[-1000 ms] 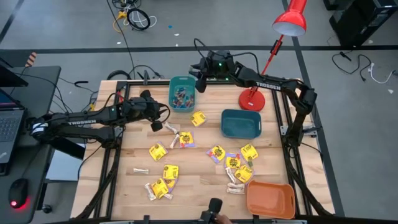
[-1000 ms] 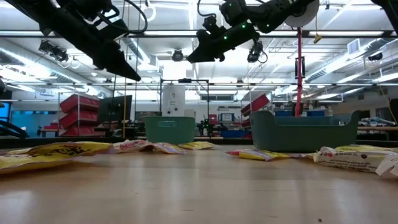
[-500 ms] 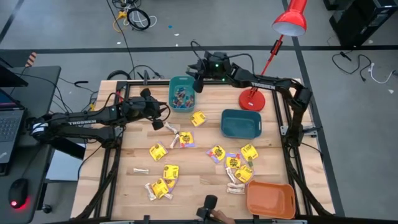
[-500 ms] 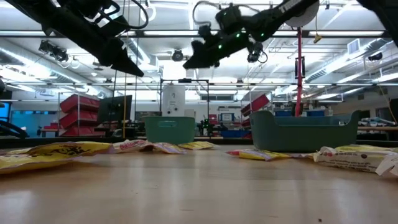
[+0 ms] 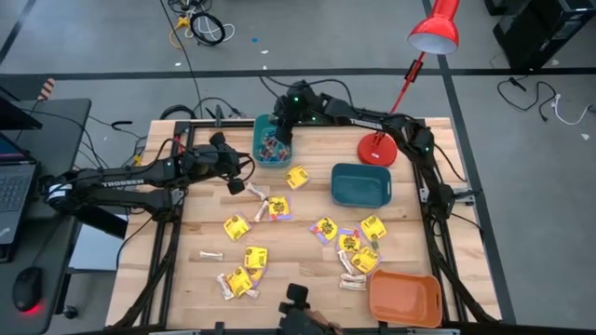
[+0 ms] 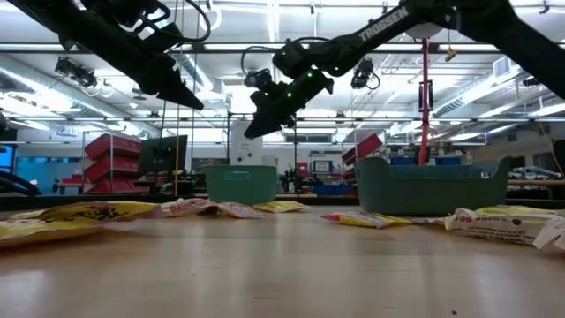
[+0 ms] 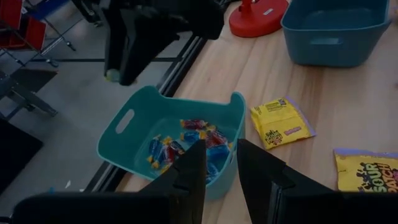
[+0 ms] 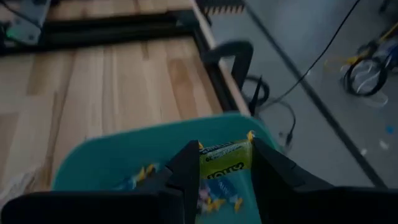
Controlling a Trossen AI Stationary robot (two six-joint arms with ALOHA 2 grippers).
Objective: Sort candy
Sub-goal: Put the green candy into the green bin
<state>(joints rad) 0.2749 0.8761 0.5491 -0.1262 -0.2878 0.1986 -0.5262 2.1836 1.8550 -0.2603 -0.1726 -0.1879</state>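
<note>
- The right tool (image 8: 219,163) grips a yellow candy packet (image 8: 224,159) between its fingers, hanging directly above the teal bin (image 5: 272,140).
- That bin already holds small blue and red sweets (image 7: 186,142); a release here would likely drop the packet inside.
- The left tool (image 7: 219,163), just beside the bin, stands slightly open, holding nothing.
- More yellow packets (image 5: 337,240) lie on the counter (image 5: 303,270), one right beside the bin, the others farther off.

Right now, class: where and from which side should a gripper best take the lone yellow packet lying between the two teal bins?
Probably from straight above, fingers closing across two opposite edges of the yellow packet: it lies flat on the table, offering no raised side, and sits clear of both the small teal bin and the larger one.
</note>
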